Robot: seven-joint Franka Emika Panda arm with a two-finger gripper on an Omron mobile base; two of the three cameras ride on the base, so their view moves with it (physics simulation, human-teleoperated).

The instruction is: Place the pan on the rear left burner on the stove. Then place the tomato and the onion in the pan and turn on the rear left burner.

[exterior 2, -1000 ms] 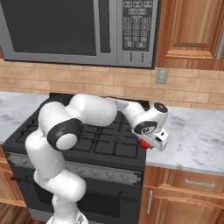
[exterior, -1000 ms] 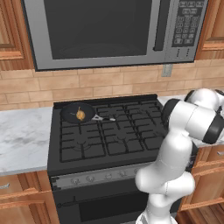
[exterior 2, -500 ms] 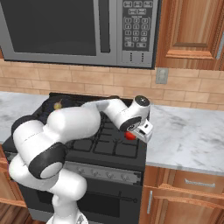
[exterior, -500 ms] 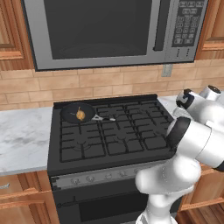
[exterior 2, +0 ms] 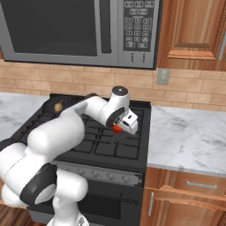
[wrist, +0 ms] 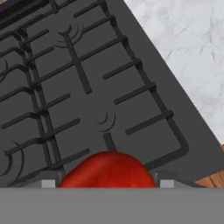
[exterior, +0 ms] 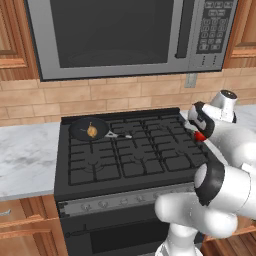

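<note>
The smooth, glossy red tomato point(wrist: 107, 169) sits clamped in the end effector point(exterior 2: 118, 129), held above the right half of the stove point(exterior: 130, 160), at right of centre in the left base view. The stove is matte black, its cast-iron grates forming a ridged grid of thin bars. At the upper left of that grid, over the rear left burner point(exterior: 90, 134), rests the pan point(exterior: 89, 130), round, shallow and black, its thin silvery handle pointing right. The tan, slightly pointed onion point(exterior: 92, 131) lies inside it. Between pan and tomato the grate tops are bare. Veined grey-white marble countertop point(exterior 2: 190, 137) borders the stove's right edge, smooth and flat; more marble runs along the left edge.
</note>
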